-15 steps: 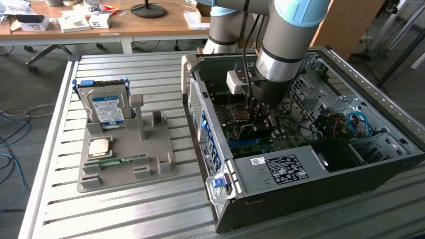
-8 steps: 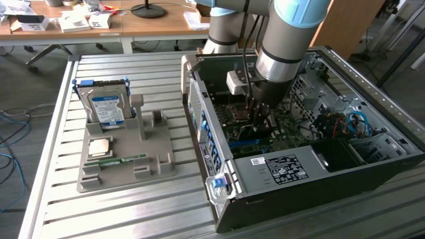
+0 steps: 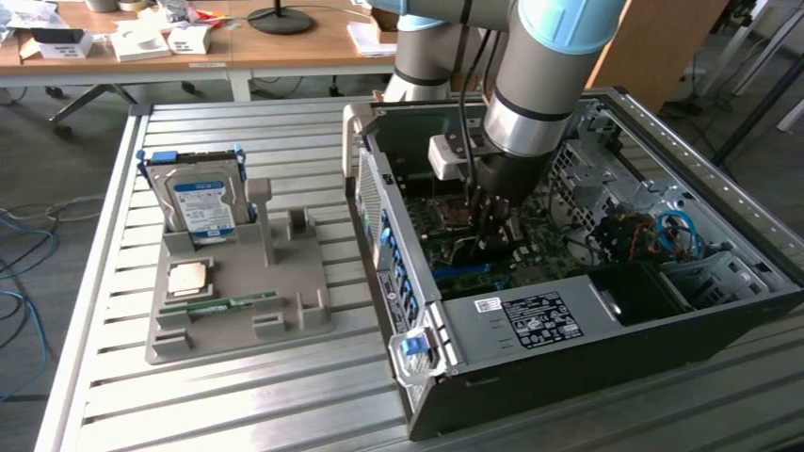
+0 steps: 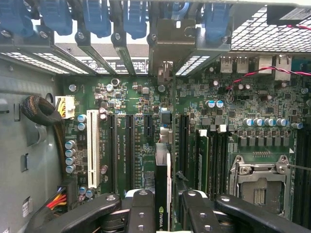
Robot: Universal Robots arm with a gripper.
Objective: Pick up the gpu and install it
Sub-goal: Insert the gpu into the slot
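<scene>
- The arm reached down into the open computer case [image 3: 528, 315], which stood on the slatted metal bench [image 3: 251, 405].
- The hand [image 4: 164, 208] was clenched on the gpu [image 4: 163, 191]. Its black fingers [image 4: 138, 211] pressed against the two faces of the card.
- The gpu was held edge-on above the motherboard [image 4: 131, 97], inside the case. Its long edge ran parallel with the expansion slots.
- The card sat in line with the gap between two black slots [image 4: 182, 141], well apart from the white slot [image 4: 93, 150]. The processor socket [image 4: 257, 182] lay on its other side.
- Whether the card's lower edge had entered a slot could not be told.
- On the bench, to the exterior view's left of the case, stood a grey holder tray [image 3: 226, 344].
- The tray carried a silver hard drive [image 3: 201, 202] standing upright, a processor chip [image 3: 188, 276] lying flat, and a green memory stick [image 3: 233, 303] lying just beside the chip.
</scene>
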